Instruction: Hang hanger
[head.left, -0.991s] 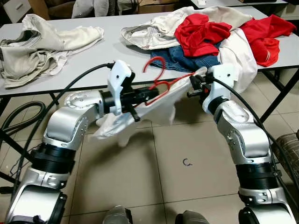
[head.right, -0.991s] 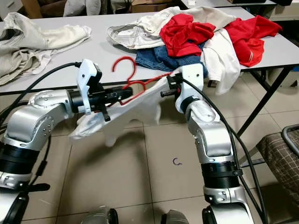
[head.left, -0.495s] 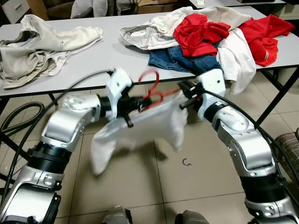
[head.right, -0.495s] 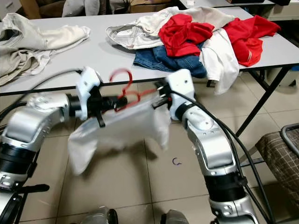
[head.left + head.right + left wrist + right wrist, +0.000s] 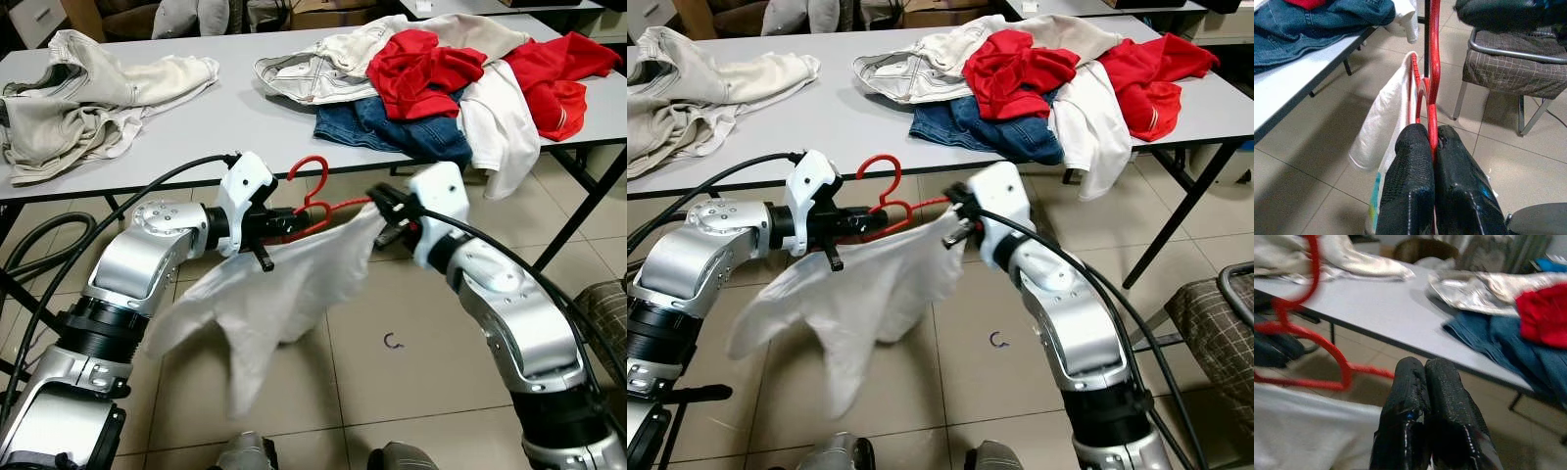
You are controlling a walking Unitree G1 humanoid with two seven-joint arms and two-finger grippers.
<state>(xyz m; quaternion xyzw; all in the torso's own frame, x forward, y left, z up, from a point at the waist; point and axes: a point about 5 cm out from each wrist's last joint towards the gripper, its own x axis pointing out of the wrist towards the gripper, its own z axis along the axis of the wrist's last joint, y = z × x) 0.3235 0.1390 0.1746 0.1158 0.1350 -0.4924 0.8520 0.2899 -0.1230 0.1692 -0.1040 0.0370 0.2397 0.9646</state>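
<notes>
The left gripper (image 5: 1431,147) is holding the red hanger (image 5: 312,201) in front of the table (image 5: 225,117), its fingers clamped together on the wire just below the hook, as the left wrist view is showing plainly. A white garment (image 5: 269,294) is draping from the hanger and sagging toward the floor (image 5: 392,382). The right gripper (image 5: 390,211) is sitting at the hanger's other end, where the cloth is bunching; its fingers are pressed together in the right wrist view, but whether they are pinching cloth, wire or nothing I cannot tell. To do this step well, I judge the left gripper should be keeping its pinch firm near the neck so the hook is staying upright and free, while the right side is steadying the shoulder and keeping the cloth from sliding off. The garment is hanging unevenly, so any swing could be shedding it. No rail or rod is appearing in these views, so the place for hanging is remaining unknown. The right wrist view is blurred, the far hanger arm is showing above the cloth, and the heap of clothes (image 5: 441,69) on the table is lying well apart from the work.
</notes>
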